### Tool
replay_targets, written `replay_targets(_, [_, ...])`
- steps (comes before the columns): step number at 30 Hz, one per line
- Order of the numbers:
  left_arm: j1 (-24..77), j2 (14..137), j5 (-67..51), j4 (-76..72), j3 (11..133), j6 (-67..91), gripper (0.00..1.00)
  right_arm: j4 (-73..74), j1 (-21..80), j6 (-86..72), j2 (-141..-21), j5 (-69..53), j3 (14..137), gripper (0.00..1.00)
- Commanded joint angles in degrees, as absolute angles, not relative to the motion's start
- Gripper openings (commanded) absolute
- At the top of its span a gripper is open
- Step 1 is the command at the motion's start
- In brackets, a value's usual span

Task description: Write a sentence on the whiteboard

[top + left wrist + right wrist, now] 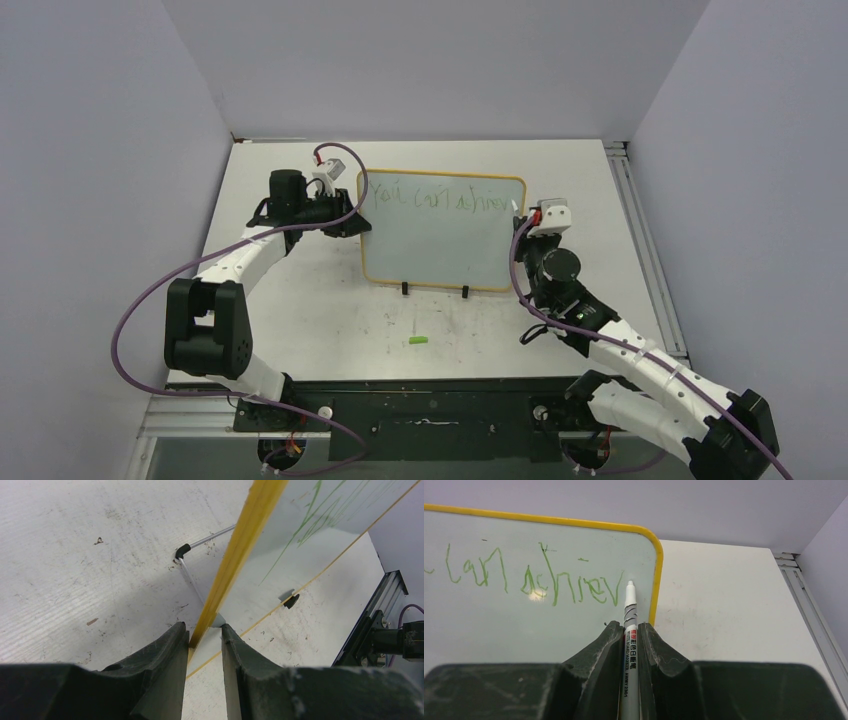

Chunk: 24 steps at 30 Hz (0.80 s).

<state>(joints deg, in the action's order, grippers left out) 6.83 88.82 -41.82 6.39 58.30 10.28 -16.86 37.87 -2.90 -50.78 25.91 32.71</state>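
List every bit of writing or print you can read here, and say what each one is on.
"You can achiev": green handwritten sentence, unfinished, on the whiteboard.
Print on the marker barrel: red characters and black lettering, too small to read.
Nothing else is readable.

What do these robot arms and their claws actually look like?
The left arm and right arm have white segments joined by chunky black joints, with a purple cable looping along each. The left gripper and right gripper each have two dark, scuffed fingers.
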Motion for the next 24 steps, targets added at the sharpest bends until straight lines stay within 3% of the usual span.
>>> replay_targets(1, [7.5, 87.2, -42.1, 5.8, 60.7, 9.9, 0.28, -16.6, 37.4, -4.7, -50.5, 25.9, 31.5, 0.05])
replay_targets(24, [7.5, 87.3, -42.2, 5.9, 60.7, 9.9, 0.28, -17.7, 36.7, -3.4, -50.6, 29.3, 33.0, 0.05])
